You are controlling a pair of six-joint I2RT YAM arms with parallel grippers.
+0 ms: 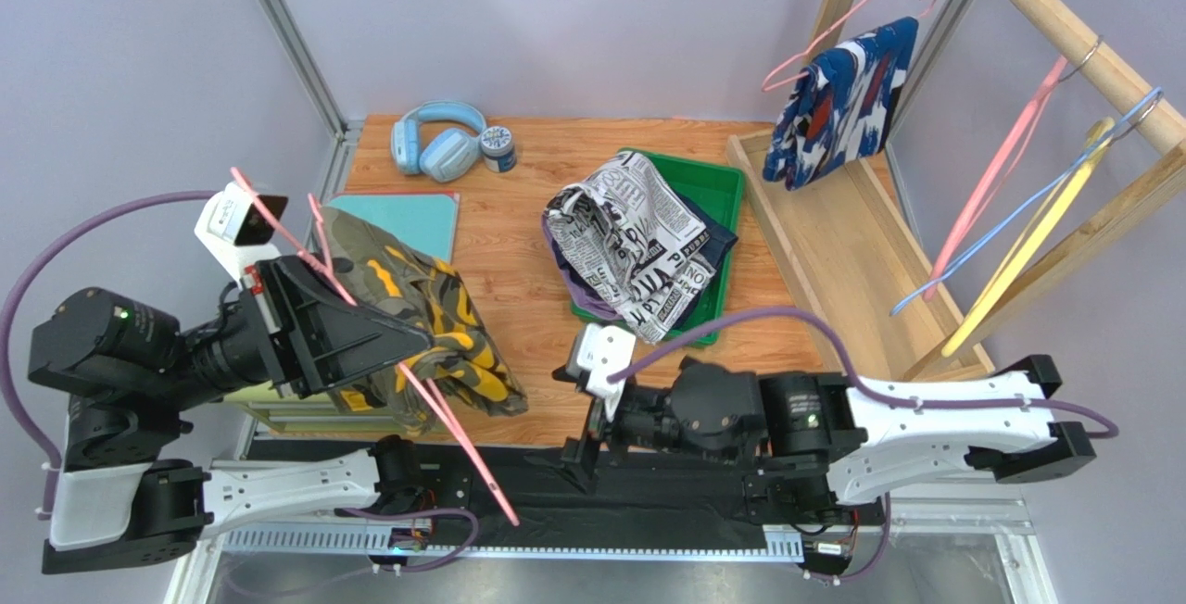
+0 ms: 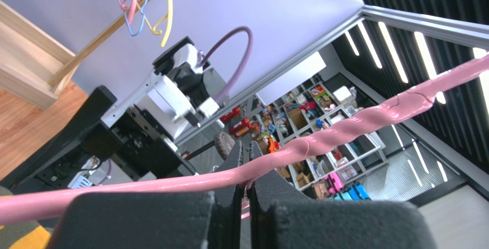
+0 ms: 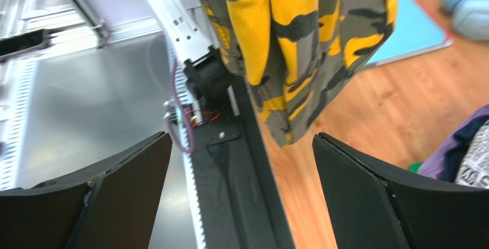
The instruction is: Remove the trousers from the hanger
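- The step in hand is judged to be the pulling of the camouflage trousers (image 3: pixel 298 43) off the pink hanger (image 2: pixel 367 120).
- The hanger's rod is pinched between the pressed-together fingers of the left gripper (image 2: pixel 247 169) and is held up off the table, tilted.
- The right gripper (image 3: pixel 242 140) is spread wide with nothing between its jaws; it is aimed at the hanging hem, near it but apart.
- For a clean pull, the lower hem should be taken well inside the jaws, so that both fabric layers are caught and not one loose edge.
- The hanger should be kept steady while the cloth is drawn away along the bar, since a sideways tug could twist the rod in the pinch.
- The trousers are draped over the bar, folded, in yellow and olive patches with dark streaks; the fabric looks limp.
- The newsprint trousers (image 1: pixel 634 236) are seen heaped on other cloth in the green tray (image 1: pixel 717 187).
- The abstract-print trousers (image 1: pixel 842 97) are hung at the wooden rack (image 1: pixel 835 243).
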